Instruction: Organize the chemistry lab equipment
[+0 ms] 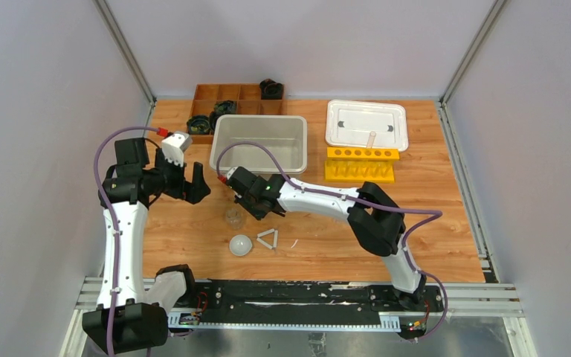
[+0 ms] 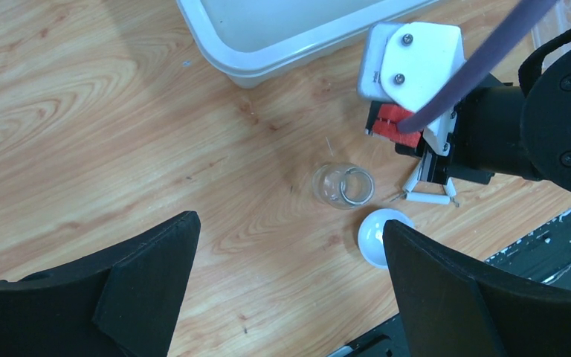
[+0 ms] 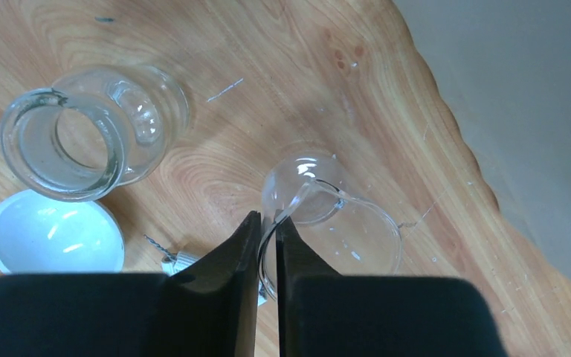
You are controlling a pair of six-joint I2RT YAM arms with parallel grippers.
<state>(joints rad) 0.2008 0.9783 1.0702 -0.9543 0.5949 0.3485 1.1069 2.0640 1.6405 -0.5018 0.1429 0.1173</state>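
My right gripper is shut on the rim of a small clear beaker, one finger inside it and one outside, and the beaker is tilted over the wood. A second clear beaker stands just to its left, also seen from above and in the left wrist view. The white bowl and the white triangle lie close in front of it. My left gripper hangs open and holds nothing, up and to the left of these things.
A whitish-grey plastic bin stands behind the grippers. At the back right are a white tray and the yellow rack with round holes. A brown divided tray with black coils sits at the back left.
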